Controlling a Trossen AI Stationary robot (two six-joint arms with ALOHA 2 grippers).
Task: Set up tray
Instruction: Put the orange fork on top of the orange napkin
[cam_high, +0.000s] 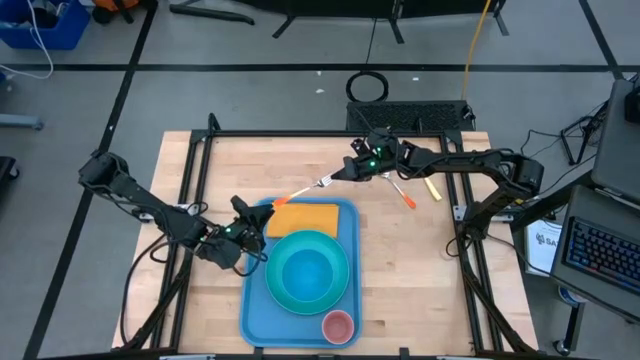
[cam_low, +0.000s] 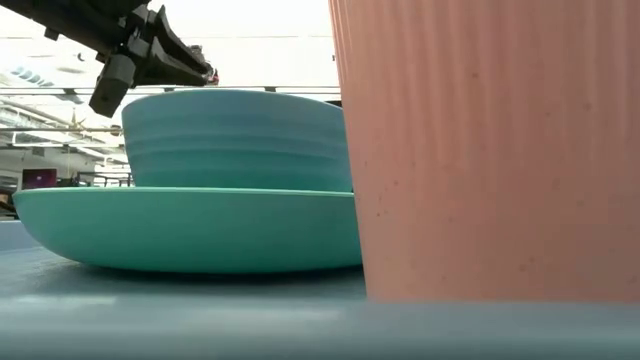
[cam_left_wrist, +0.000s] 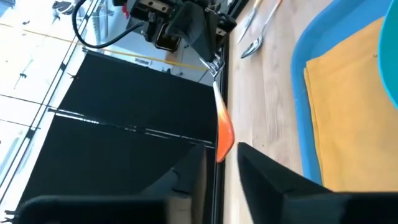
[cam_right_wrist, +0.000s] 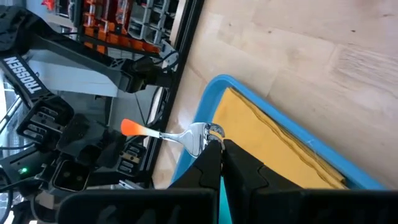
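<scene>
The light-blue tray (cam_high: 256, 310) lies in the middle of the table. On it are an orange-yellow napkin (cam_high: 305, 217), a turquoise plate (cam_high: 280, 290) with a bowl (cam_high: 305, 268), and a pink cup (cam_high: 337, 325). A fork (cam_high: 305, 190) with an orange handle hangs above the tray's far left corner. My right gripper (cam_high: 345, 172) is shut on its metal end. My left gripper (cam_high: 262, 212) is open, its fingers standing on either side of the orange handle's free end (cam_left_wrist: 224, 138). My right gripper pinches the fork's metal head (cam_right_wrist: 204, 135) between its two fingers, coming from the table's far right and slanting a little downward, along the fork. The fork is lifted clear and roughly level, its orange handle (cam_right_wrist: 132, 128) pointing toward my left gripper. My left gripper has the handle's end in its gap; whether a finger (cam_left_wrist: 261, 177) touches it, I cannot tell.
A spoon (cam_left_wrist: 252, 46) and another utensil with a coloured handle (cam_high: 432, 188) lie on the wood beyond the tray, under my right arm. A black frame rail (cam_high: 190, 180) runs along the table's left side. Bare wood shows to the right of the tray (cam_high: 410, 280).
</scene>
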